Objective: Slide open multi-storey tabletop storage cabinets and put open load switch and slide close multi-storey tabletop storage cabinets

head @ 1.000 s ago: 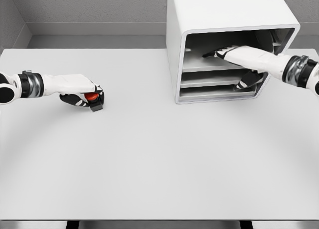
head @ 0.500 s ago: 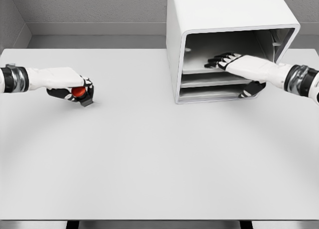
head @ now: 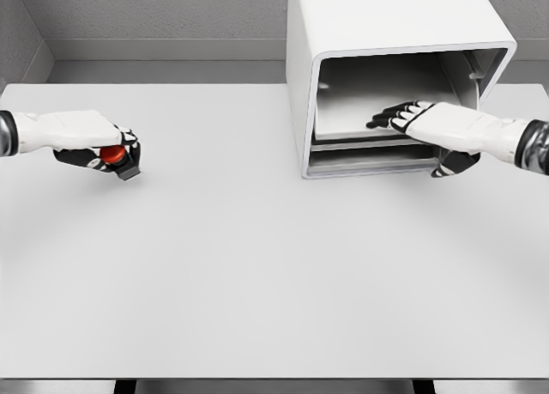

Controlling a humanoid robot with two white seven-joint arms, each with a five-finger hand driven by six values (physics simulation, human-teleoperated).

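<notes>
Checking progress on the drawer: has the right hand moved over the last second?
Yes. The right hand has drawn back out of the storage cabinet, toward its front opening.

Showing on one table (head: 257, 265): one white cabinet (head: 377, 25) holding two visible trays, upper tray (head: 377, 111) and lower tray (head: 369, 158); one red switch (head: 114, 156); two hands, left hand (head: 90, 141) and right hand (head: 433, 124).

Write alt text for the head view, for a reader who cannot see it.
A robot's left hand grips a small load switch with a red knob at the left of a white table. Its right hand lies, fingers spread, on the top tray of an open white storage cabinet at the back right.
</notes>
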